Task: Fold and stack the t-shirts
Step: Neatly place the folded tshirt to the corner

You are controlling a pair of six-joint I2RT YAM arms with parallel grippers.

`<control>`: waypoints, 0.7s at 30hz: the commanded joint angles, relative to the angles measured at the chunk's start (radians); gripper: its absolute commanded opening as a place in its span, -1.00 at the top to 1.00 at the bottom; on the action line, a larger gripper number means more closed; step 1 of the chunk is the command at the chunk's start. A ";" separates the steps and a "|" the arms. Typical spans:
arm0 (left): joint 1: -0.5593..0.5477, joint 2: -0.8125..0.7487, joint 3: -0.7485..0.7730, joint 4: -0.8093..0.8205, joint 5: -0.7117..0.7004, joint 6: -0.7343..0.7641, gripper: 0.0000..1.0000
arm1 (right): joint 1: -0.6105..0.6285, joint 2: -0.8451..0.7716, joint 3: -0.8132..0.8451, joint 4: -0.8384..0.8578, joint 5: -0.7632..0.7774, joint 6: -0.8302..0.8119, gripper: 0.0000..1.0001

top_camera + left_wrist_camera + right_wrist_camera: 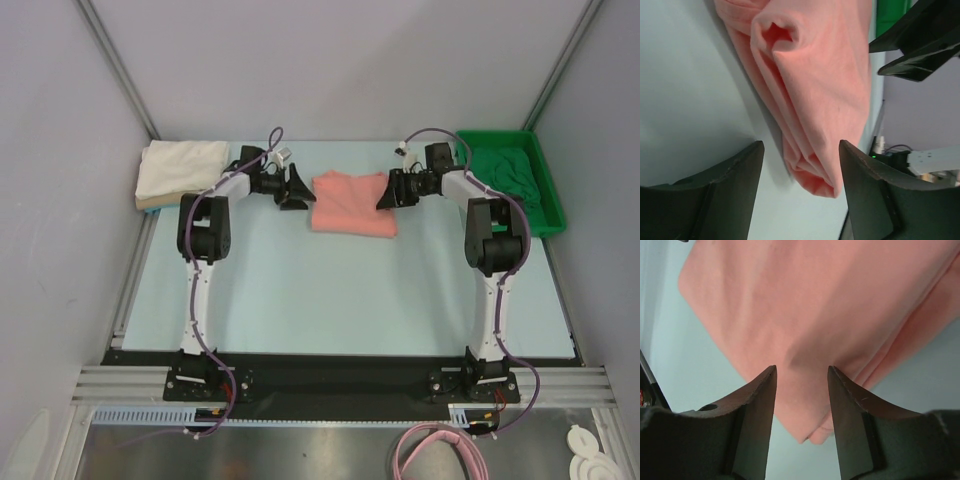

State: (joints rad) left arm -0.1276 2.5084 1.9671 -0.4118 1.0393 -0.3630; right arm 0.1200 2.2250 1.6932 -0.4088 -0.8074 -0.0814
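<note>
My left fingers (852, 165) are spread wide with nothing pinched; in the left wrist view the layered folded edge of the salmon-pink t-shirt (825, 75) shows in the gap between them, though I cannot tell whether the tips touch the cloth. My right fingers (762, 390) are spread as well, gripping nothing, and a corner of the same shirt (815, 300) sits in their gap with the pale worktop (670, 365) showing on either side. From the top camera, the left fingers (297, 190) sit at the shirt's left edge and the right fingers (385, 195) at its right edge, facing each other across it. The salmon-pink t-shirt (353, 205) lies folded into a rough rectangle in the upper middle of the frame, flat on the worktop (340, 290). At upper left, a folded white t-shirt (180, 168) rests on top of a tan t-shirt (150, 203), only a sliver of the tan one showing. At upper right, a dark green t-shirt (510, 170) lies crumpled inside the green tray (548, 200).
</note>
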 commanded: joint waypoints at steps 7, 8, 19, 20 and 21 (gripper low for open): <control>-0.023 0.113 0.141 0.048 0.082 -0.119 -0.20 | -0.005 0.053 0.080 -0.030 0.033 0.008 0.01; -0.029 0.122 0.154 0.048 0.085 -0.122 -0.18 | -0.005 0.055 0.080 -0.030 0.036 0.008 0.01; -0.084 0.158 0.185 0.105 0.148 -0.171 0.24 | -0.016 0.015 0.054 -0.044 0.025 -0.001 0.01; -0.084 0.153 0.185 0.105 0.151 -0.168 0.31 | -0.019 0.004 0.053 -0.062 0.027 -0.011 0.02; -0.083 0.142 0.187 0.100 0.154 -0.153 0.42 | -0.022 -0.036 0.048 -0.073 0.031 -0.020 0.02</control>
State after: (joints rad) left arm -0.2111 2.6579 2.1136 -0.3412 1.1355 -0.5144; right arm 0.1074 2.2700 1.7355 -0.4480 -0.7776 -0.0818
